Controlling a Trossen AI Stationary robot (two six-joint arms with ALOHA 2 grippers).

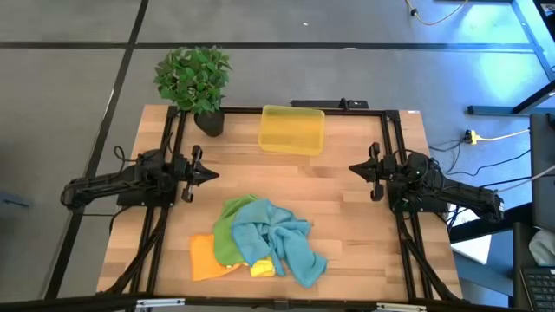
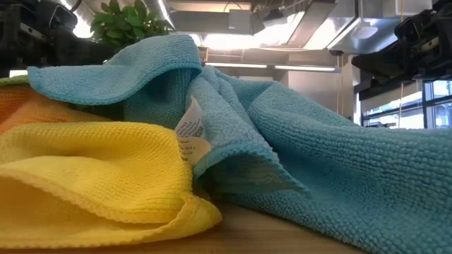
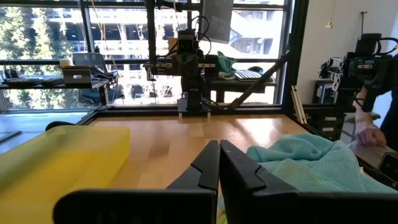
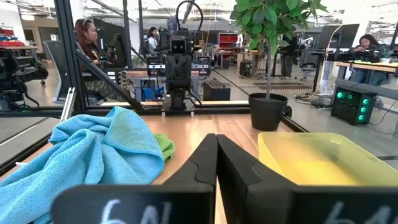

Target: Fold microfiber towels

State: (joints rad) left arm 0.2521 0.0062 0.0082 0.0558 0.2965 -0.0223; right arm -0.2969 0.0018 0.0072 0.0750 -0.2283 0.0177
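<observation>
1. We see a heap of towels lying crumpled near the front edge of the wooden table (image 1: 347,199), midway between the two arms.
2. The teal-blue towel (image 1: 279,240) sits on top of the heap and spreads toward the right side; a white care label (image 2: 191,134) shows at one of its folds in the low view.
3. The green towel (image 1: 227,232) lies under it on the left, partly covered.
4. The orange towel (image 1: 205,258) pokes out flat at the heap's left front corner, beneath the green one.
5. We see only a small piece of the yellow towel (image 1: 263,269) from above, at the front of the heap under the blue one; in the low view it fills the near left, touching the blue towel.
6. The left gripper (image 1: 211,174) hovers at the table's left side, well apart from the heap, its fingers pressed together and grasping nothing.
7. The right gripper (image 1: 355,168) hovers at the right side, facing the left one, likewise clenched on nothing.
8. A yellow bin (image 1: 292,129) stands at the back of the table, beside a potted plant (image 1: 194,80) at the back left corner.
9. In the right wrist view we notice people seated in the room beyond the table.
</observation>
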